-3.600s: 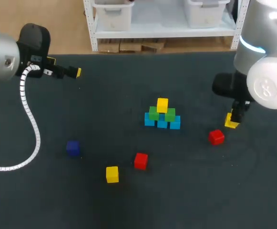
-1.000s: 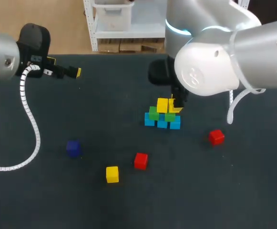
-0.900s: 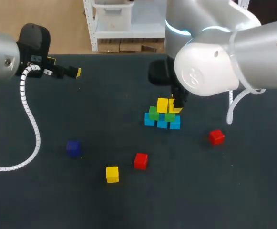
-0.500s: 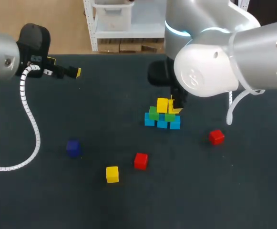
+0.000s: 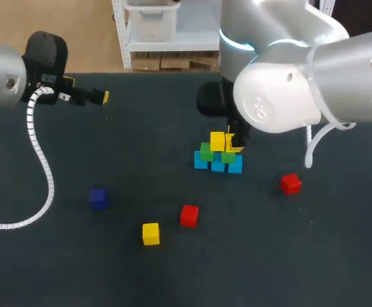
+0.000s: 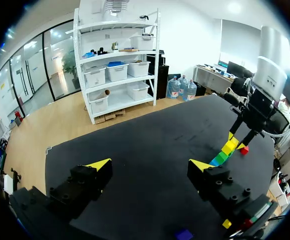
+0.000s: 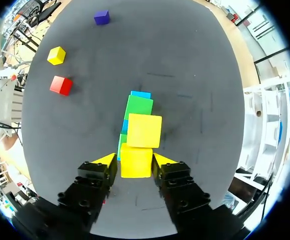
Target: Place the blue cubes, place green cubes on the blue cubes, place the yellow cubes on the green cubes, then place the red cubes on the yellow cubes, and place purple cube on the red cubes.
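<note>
Holding yellow cube point(image 7: 136, 163), right pincer point(image 7: 133, 158), edges roughly parallel to stack point(image 7: 144, 130).

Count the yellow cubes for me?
3: the top yellow cube sits on the green cubes, the held yellow cube is in the right gripper beside it, the loose yellow cube lies near a red cube.

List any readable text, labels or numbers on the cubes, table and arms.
No legible text in any view.
The stack, yellow cube in the right gripper, loose red cube: plain faces.
The table: unmarked.
The right arm joint cap: small emblem, too blurred to read.
</note>
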Tool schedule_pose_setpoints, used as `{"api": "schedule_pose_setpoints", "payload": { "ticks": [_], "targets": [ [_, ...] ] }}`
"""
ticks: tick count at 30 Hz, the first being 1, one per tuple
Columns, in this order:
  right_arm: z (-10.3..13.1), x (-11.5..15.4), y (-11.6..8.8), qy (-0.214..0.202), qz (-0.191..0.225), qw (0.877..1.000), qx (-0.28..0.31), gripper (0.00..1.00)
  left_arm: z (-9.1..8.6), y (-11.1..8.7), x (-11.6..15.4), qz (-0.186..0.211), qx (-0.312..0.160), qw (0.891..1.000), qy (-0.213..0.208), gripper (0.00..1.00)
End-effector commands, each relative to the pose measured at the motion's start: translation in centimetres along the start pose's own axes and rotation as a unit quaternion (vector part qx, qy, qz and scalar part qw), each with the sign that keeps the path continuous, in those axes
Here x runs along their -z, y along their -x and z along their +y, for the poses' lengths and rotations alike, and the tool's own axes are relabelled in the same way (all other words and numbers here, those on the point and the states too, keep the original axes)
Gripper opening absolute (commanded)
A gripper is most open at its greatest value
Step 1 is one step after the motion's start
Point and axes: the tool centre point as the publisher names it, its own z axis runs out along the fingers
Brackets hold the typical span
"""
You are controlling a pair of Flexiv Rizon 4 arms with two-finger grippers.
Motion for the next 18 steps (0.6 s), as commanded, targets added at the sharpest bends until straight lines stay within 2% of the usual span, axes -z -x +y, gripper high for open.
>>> {"api": "schedule_pose_setpoints", "payload": {
  "ticks": [1, 2, 18],
  "targets": [
    [0.34, 0.02, -0.17, -0.004, -0.001, 1.0, -0.001, 0.97, 0.26, -0.09, 0.03, -0.002, -0.001, 1.0, -0.006, 1.0],
    [0.35, 0.03, -0.18, -0.005, -0.001, 1.0, -0.001, 1.0, 0.26, -0.09, 0.03, -0.002, -0.001, 1.0, -0.006, 1.0],
    [-0.24, 0.66, -0.75, -0.007, -0.007, 1.0, -0.022, 1.0, 0.26, -0.09, 0.03, -0.002, -0.001, 1.0, -0.006, 1.0]
  ]
}}
